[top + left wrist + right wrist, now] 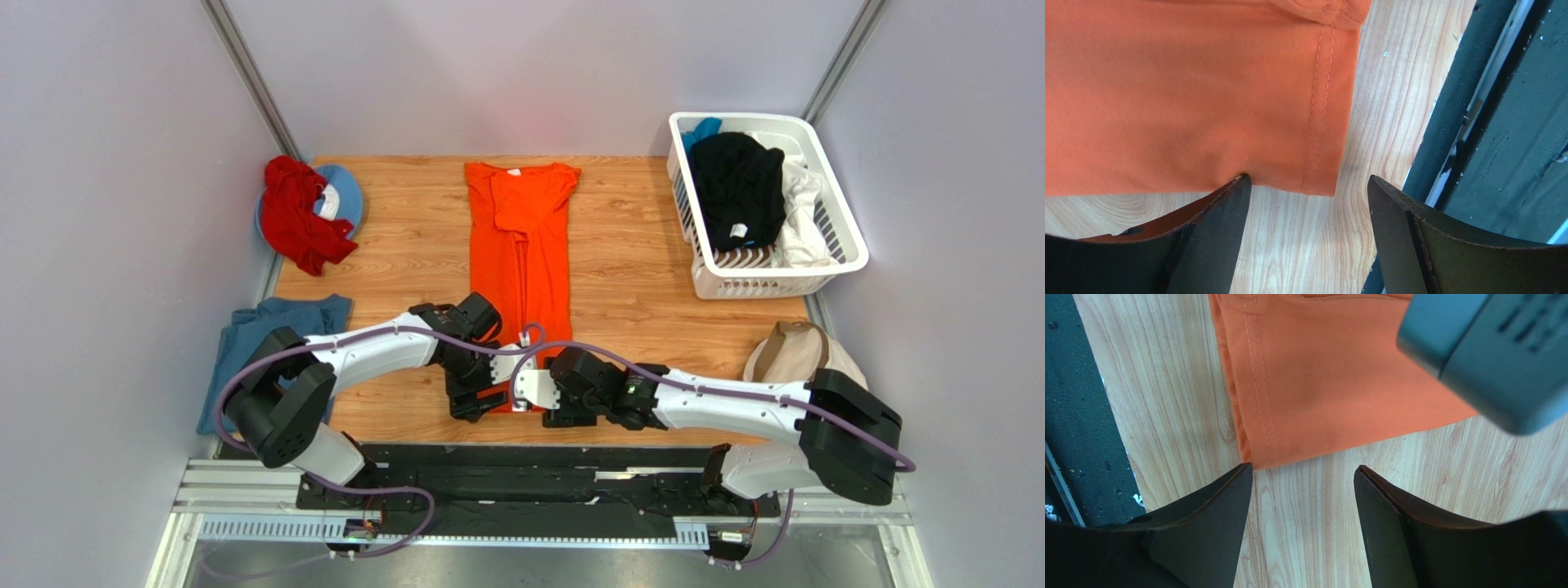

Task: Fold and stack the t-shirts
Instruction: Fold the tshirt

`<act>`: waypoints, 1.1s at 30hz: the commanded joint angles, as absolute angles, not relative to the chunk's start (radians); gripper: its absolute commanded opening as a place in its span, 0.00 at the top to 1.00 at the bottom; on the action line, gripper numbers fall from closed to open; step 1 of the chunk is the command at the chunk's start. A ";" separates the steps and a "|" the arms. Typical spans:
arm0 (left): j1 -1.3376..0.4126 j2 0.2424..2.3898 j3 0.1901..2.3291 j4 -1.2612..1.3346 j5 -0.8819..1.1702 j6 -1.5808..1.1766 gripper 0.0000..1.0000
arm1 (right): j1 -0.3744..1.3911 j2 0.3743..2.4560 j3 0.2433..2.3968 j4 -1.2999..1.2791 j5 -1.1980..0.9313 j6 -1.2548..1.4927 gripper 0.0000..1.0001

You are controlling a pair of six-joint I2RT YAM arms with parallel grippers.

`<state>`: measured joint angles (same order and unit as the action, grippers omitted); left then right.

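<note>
The bright orange soft-cloth t-shirt (pixel 521 245) lies as a narrow strip on the wooden table (pixel 638 282), just ahead of both fingertip pairs. The left gripper (pixel 1309 184) and right gripper (pixel 1303 471) gape empty. The shirt looks light and limp, and is probably best pinched at the corners of its stitched hem (pixel 1318 122).

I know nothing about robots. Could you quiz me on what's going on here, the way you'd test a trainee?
1. True or false: the left gripper and the right gripper both stand open at the near hem of the orange t-shirt.
2. Where does the black t-shirt lie? A: spread flat on the wood. B: in the white basket. C: under the orange one.
3. Fill in: the dusty blue t-shirt lies on the robot's ____ side.

Key: 1 true; 2 B; 3 left.
</note>
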<state>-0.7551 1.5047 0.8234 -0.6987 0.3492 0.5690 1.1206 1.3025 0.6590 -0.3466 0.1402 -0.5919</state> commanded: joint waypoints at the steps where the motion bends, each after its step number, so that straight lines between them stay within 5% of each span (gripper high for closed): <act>1: -0.782 1.543 0.827 -0.650 0.324 0.554 0.21 | 1.118 1.278 0.667 -0.310 0.132 -0.598 0.34; 5: -0.793 1.580 0.838 -0.637 0.310 0.543 0.27 | 1.118 1.264 0.658 -0.321 0.130 -0.601 0.34; 10: -0.805 1.611 0.850 -0.637 0.287 0.534 0.53 | 1.118 1.249 0.646 -0.328 0.132 -0.611 0.34; 16: -0.810 1.603 0.827 -0.640 0.256 0.540 0.70 | 1.117 1.246 0.647 -0.342 0.110 -0.612 0.34; 33: -0.821 1.586 0.825 -0.653 0.249 0.531 0.75 | 1.118 1.345 0.669 -0.316 0.031 -0.624 0.34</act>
